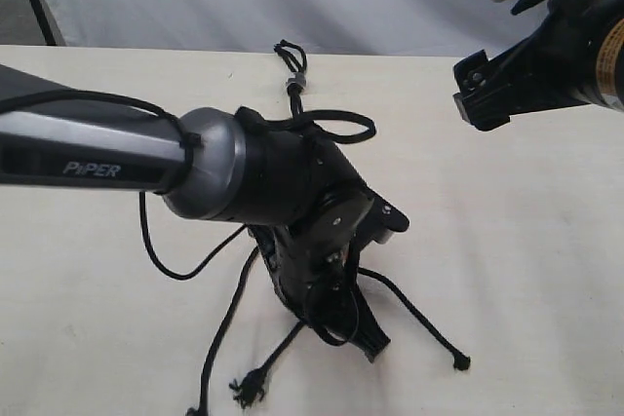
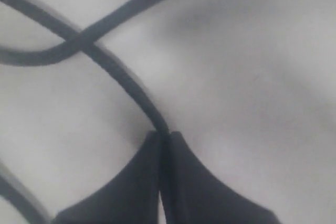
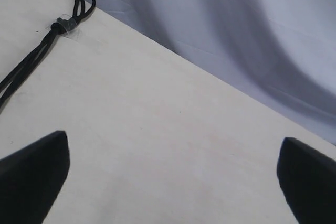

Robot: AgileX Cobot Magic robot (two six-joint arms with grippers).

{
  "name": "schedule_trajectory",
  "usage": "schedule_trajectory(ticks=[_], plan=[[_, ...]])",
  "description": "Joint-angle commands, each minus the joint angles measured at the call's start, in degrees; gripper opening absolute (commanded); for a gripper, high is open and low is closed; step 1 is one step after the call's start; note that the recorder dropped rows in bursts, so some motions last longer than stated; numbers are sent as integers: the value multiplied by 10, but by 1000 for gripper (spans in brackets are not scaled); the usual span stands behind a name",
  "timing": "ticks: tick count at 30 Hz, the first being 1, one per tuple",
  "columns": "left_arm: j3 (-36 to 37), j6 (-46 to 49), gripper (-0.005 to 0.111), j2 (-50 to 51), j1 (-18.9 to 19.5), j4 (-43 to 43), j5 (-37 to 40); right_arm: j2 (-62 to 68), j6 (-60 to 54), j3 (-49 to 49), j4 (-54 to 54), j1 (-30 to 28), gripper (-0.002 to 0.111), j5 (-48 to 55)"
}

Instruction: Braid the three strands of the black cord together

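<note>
Currently the left hand (image 2: 164, 139) is pressed together, pinching a strand (image 2: 121, 80) low over the surface (image 1: 526, 270). The three strands (image 1: 424, 322) fan out beneath it. The black cord (image 3: 32, 59) has its grey band (image 1: 296, 82) toward the far edge. The right hand (image 3: 173, 140) hangs spread, holding nothing.

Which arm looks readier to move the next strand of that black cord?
Left. The left gripper is shut on one strand, low among the other strands. The right gripper hangs open, away from the black cord, holding nothing.
</note>
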Motion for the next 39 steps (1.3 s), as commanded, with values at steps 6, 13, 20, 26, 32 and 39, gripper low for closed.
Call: schedule_trajectory(ticks=[6, 13, 20, 26, 32, 39], plan=[[4, 36, 0, -51, 88, 35, 38, -4, 2, 1, -5, -4, 105, -1], [18, 78, 0, -27, 133, 88, 20, -4, 5, 1, -6, -4, 105, -2], [51, 79, 0, -8, 145, 155, -57, -4, 5, 1, -6, -4, 105, -24], [87, 79, 0, -2, 144, 122, -82, -4, 5, 1, -6, -4, 105, -27], [89, 176, 0, -2, 115, -96, -19, -4, 5, 1, -6, -4, 105, -27], [89, 249, 0, -23, 77, -90, -33, -4, 4, 1, -4, -4, 105, -27]])
